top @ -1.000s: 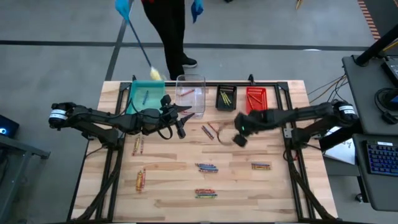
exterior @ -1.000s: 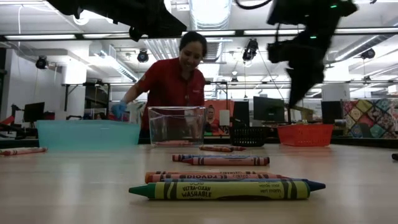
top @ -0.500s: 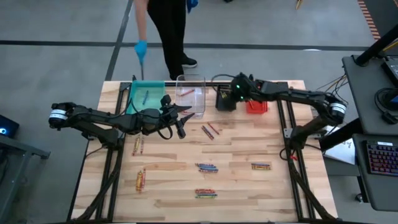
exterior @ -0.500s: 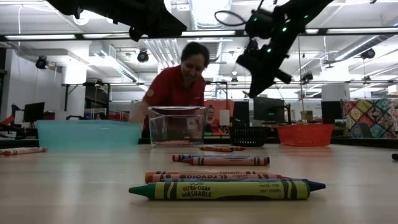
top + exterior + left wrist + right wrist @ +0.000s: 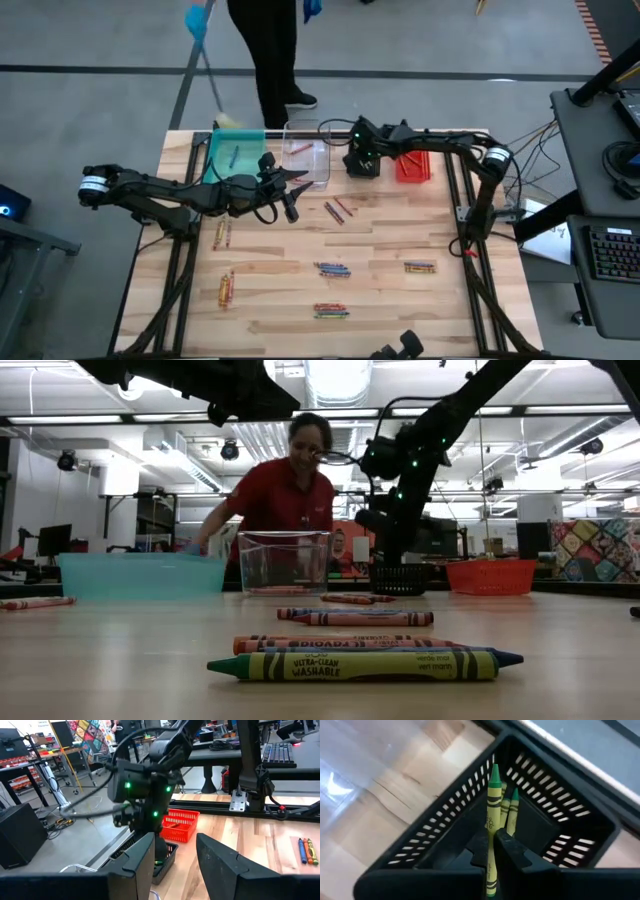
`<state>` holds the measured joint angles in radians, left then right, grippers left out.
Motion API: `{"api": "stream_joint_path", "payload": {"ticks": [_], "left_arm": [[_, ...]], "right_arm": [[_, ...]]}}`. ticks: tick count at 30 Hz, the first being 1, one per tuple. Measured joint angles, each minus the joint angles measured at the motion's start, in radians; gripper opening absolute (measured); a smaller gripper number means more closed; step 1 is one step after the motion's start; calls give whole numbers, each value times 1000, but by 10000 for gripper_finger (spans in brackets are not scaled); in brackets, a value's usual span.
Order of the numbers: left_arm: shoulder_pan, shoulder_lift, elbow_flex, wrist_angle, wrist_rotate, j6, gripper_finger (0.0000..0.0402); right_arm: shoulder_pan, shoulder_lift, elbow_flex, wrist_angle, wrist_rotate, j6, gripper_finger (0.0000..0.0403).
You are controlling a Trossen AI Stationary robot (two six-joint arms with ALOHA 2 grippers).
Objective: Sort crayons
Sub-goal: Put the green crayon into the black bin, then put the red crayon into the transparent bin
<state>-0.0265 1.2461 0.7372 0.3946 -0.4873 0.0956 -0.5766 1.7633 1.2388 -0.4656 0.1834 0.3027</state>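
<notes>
Right gripper (image 5: 491,851) is hanging over the black slotted plastic bin (image 5: 555,815) at the table's far edge, fingers pinching a yellow-green crayon (image 5: 491,815) that is roughly level above it. More green-tipped crayons are lying inside, half hidden behind the held one. In the high view the gripper itself is covering most of that bin.

Left gripper (image 5: 285,192) is waiting near the clear plastic bin (image 5: 306,152), fingers spread, nothing between them.

Loose crayon clusters (image 5: 333,269) are lying across the wooden table (image 5: 380,300); their colours are too small to tell overhead.

A person in a red shirt (image 5: 282,500) is leaning behind the bins, hands visible.
</notes>
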Motion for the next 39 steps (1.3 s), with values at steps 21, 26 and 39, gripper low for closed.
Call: {"api": "stream_joint_path", "payload": {"ticks": [21, 26, 39], "left_arm": [[0, 0, 0, 1, 0, 0, 129], [0, 0, 0, 1, 0, 0, 129], [0, 0, 0, 1, 0, 0, 129]], "right_arm": [[0, 25, 0, 1, 2, -3, 45], [0, 25, 0, 5, 2, 1, 85], [6, -28, 61, -62, 0, -27, 134]]}}
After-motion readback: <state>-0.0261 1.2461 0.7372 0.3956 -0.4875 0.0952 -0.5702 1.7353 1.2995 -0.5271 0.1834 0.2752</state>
